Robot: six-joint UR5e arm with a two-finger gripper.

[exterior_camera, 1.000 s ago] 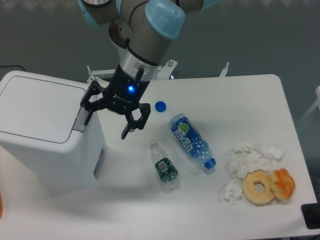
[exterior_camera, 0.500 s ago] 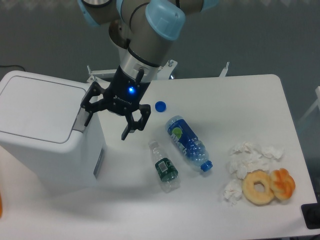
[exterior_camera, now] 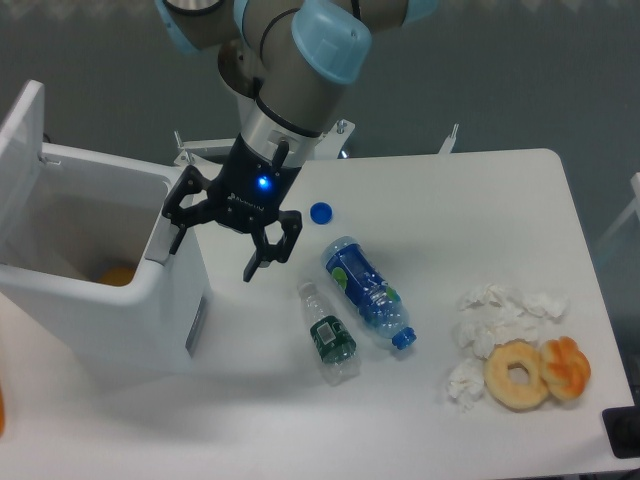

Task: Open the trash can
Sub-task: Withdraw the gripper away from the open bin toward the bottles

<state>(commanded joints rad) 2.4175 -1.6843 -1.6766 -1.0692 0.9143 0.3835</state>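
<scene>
The trash can stands at the left end of the white table, a large boxy bin of white plastic with its flat lid swung up and standing nearly upright on the far left side, so the inside shows, with something orange lying at the bottom. The gripper hovers at the can's right rim, just over the grey push tab, its two black fingers spread apart and holding nothing. The bin looks stiff and smooth-walled, probably light for its bulk, too wide for these jaws to span, so it is likely best worked by pressing down on the tab rather than by gripping; a sideways shove could slide it on the tabletop. The lid seems thin and sprung on its hinge, needing no hold. Right of the gripper lie a blue bottle cap, a blue-labelled water bottle, and a smaller clear bottle.
</scene>
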